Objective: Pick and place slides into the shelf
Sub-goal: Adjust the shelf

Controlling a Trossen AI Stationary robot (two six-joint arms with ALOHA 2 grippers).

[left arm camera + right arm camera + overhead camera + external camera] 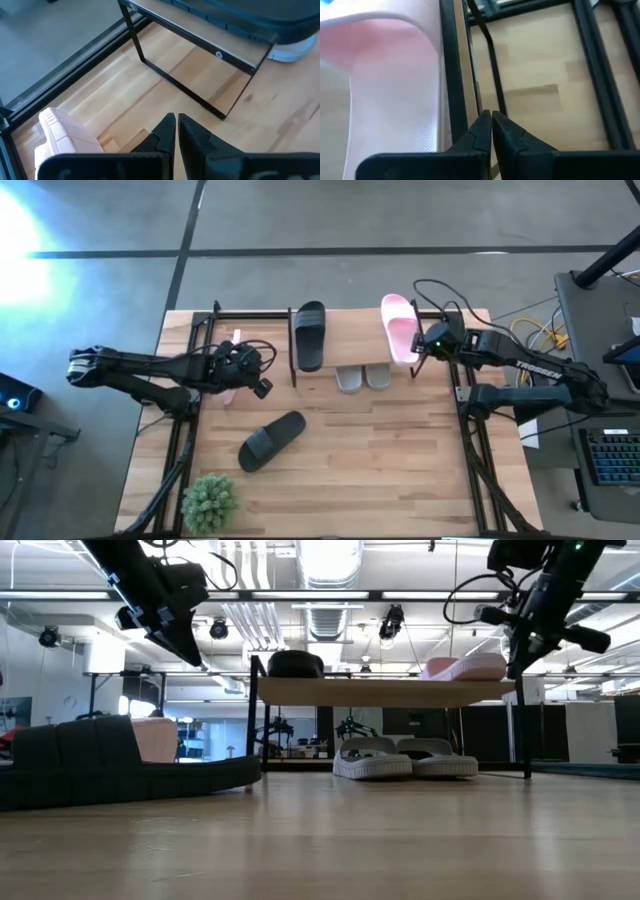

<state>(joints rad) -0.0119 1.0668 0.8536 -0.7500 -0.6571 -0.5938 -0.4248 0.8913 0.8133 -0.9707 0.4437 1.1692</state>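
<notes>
1. I see my left end effector [262, 387] pinched shut, empty, left of centre in the high view, over a pink slide [232, 390].
2. Right end effector [422, 348] shut, empty, beside the shelf [345, 330], upper right.
3. Shelf top: black slide [309, 335], pink slide [399, 327].
4. Grey pair [363, 377] under the shelf.
5. Another black slide [271, 440] on the worktop [380, 470], lower centre.

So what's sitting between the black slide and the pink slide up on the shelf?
Nothing on the shelf top: bare plank between the black slide and pink slide in the high view. The grey pair sits on the worktop under the shelf, seen in the low view.
</notes>
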